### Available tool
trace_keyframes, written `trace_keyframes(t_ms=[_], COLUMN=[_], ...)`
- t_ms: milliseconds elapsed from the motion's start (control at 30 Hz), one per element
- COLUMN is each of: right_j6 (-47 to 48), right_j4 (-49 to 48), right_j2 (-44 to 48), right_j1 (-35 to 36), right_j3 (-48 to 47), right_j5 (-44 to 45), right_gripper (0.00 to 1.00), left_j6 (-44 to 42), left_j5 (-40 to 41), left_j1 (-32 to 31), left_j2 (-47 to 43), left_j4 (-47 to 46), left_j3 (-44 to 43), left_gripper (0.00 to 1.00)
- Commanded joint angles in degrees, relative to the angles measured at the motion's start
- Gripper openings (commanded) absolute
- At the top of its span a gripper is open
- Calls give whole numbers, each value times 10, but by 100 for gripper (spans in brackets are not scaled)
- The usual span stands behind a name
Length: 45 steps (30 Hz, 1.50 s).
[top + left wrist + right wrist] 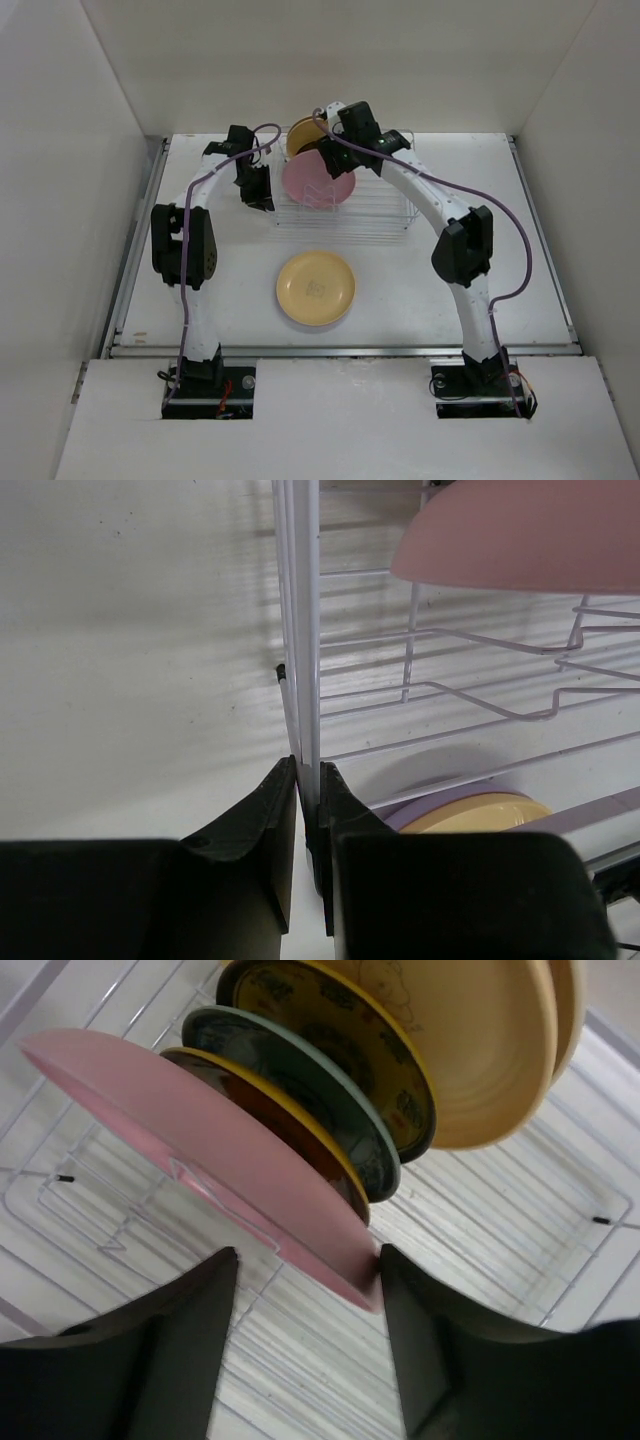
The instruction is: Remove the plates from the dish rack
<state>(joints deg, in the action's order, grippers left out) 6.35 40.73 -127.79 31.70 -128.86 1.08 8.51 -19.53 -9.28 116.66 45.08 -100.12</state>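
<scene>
The dish rack (385,212) stands at the back middle of the table. A pink plate (318,180) stands upright in it, with a cream plate (303,135) behind. In the right wrist view the pink plate (200,1150) is nearest, then a brown-gold plate (285,1125), a teal-green plate (300,1075), another dark patterned plate (340,1030) and the cream plate (480,1040). My right gripper (308,1255) is open astride the pink plate's rim, its right finger touching the rim. My left gripper (308,780) is shut on the rack's left rim wire (305,630).
A yellow plate (316,287) lies flat on the table in front of the rack. In the left wrist view a yellow plate on a lavender one (440,802) shows through the rack wires. White walls enclose the table on three sides.
</scene>
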Motion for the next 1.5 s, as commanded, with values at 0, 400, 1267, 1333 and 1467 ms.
trace_keyframes(t_ms=[0,400,1267,1333,1467], right_j6=[21,16,-34,-34,-45], right_j4=[-48,-53,111,111,104], right_j2=[6,49,309,295,243], right_j1=[4,4,65,74,88], right_j3=[-3,0,344,361,367], right_j5=[-10,40,-96,-113,-124], right_gripper=[65,0,0,0,0], left_j6=[32,26,32,32,26], left_j5=[-68,-62,-63,-63,-50], left_j1=[2,2,2,2,-3], left_j2=[6,6,60,60,60], left_j4=[79,79,95,95,100], left_j3=[-14,-14,-131,-131,-125], left_gripper=[0,0,0,0,0])
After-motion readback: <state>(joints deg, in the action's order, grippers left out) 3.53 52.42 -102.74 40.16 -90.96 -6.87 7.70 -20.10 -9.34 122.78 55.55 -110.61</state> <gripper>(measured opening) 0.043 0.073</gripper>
